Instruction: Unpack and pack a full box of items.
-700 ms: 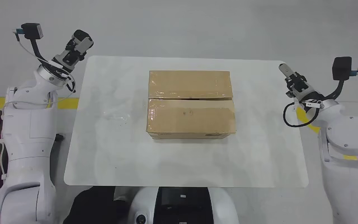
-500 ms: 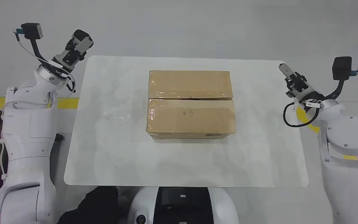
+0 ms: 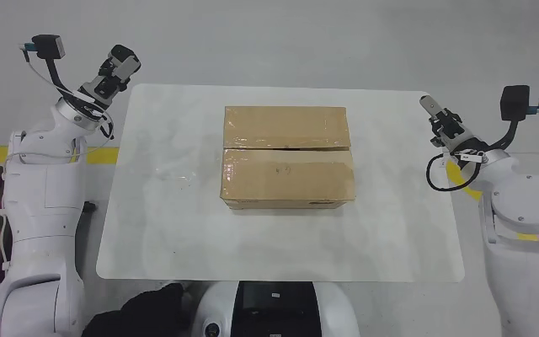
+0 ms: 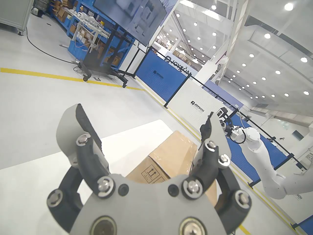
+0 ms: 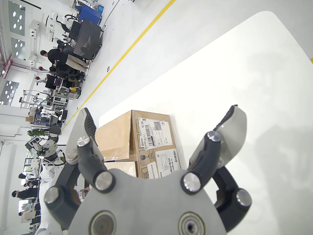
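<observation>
Items counted: one cardboard box (image 3: 286,156), at the middle of the tabletop (image 3: 168,227). One tabletop. Two grippers: the left gripper (image 3: 125,57) beyond the far left corner, the right gripper (image 3: 431,105) beyond the right edge.

I'm working in a factory-style robot hall. I see blue stock shelves (image 4: 62,5), a big screen (image 4: 132,8) and yellow floor lines (image 4: 36,74).

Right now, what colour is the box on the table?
The box is plain brown cardboard, clearest in the top view.
</observation>
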Controlling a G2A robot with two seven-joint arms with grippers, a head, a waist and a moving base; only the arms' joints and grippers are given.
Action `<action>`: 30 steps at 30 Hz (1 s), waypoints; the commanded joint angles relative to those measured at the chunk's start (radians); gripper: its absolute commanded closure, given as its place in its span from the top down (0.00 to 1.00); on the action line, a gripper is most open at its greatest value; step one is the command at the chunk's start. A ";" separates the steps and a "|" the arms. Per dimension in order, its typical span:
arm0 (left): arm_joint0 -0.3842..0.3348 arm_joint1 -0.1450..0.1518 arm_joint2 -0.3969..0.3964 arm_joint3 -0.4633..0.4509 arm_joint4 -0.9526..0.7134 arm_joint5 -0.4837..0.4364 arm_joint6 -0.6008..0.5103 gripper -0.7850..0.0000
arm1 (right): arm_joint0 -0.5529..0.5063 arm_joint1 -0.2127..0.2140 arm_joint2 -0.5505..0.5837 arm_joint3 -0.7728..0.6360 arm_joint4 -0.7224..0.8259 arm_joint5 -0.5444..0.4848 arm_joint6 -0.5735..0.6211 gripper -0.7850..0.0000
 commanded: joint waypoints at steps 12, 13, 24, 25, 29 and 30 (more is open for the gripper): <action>0.000 0.000 0.000 0.000 0.000 0.000 0.000 1.00 | 0.000 0.000 0.000 0.000 0.000 0.000 0.000 1.00; 0.000 0.000 0.000 0.000 0.000 0.000 0.000 1.00 | 0.000 0.000 0.000 0.000 0.000 0.000 0.000 1.00; 0.000 0.000 0.000 0.000 0.000 0.000 0.000 1.00 | 0.018 0.004 -0.025 -0.010 0.097 -0.095 0.133 1.00; 0.000 0.000 0.000 0.000 0.000 0.000 0.000 1.00 | 0.021 0.005 -0.033 -0.015 0.099 -0.102 0.151 1.00; 0.000 0.000 0.000 0.000 0.000 0.000 0.000 1.00 | 0.050 0.010 -0.087 0.011 0.140 -0.130 0.316 1.00; 0.000 0.000 0.000 0.000 0.000 0.000 0.000 1.00 | 0.066 0.013 -0.100 0.027 0.146 -0.122 0.373 1.00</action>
